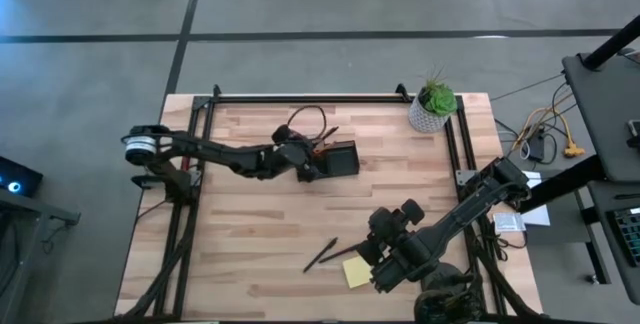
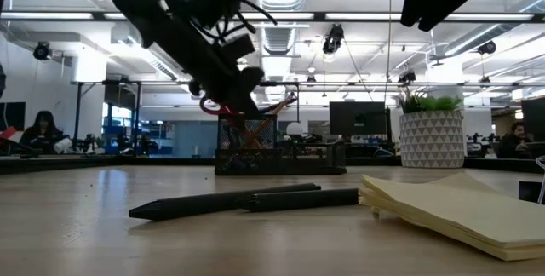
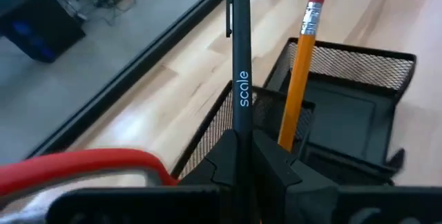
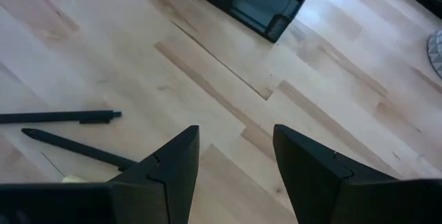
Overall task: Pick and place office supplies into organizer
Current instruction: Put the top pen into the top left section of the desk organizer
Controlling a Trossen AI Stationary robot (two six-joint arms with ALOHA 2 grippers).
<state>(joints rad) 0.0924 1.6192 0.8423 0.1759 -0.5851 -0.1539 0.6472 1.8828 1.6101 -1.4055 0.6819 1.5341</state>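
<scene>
Holding a dark pen (image 3: 239, 92) clamped over the organizer (image 1: 338, 159), your left gripper (image 1: 306, 163) leaves two pens (image 1: 330, 254) and the sticky-note pad (image 1: 357, 272) for the spread right gripper (image 1: 385, 264).

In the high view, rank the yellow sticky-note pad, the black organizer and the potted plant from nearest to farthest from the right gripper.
From the right gripper:
1. Yellow sticky-note pad, just beside it on the table's near edge.
2. Black organizer, mid-table by the left gripper.
3. Potted plant, far right corner.

Pen (image 3: 239, 86) top cut off by edge; scissors (image 3: 83, 169) mostly out of frame.
</scene>
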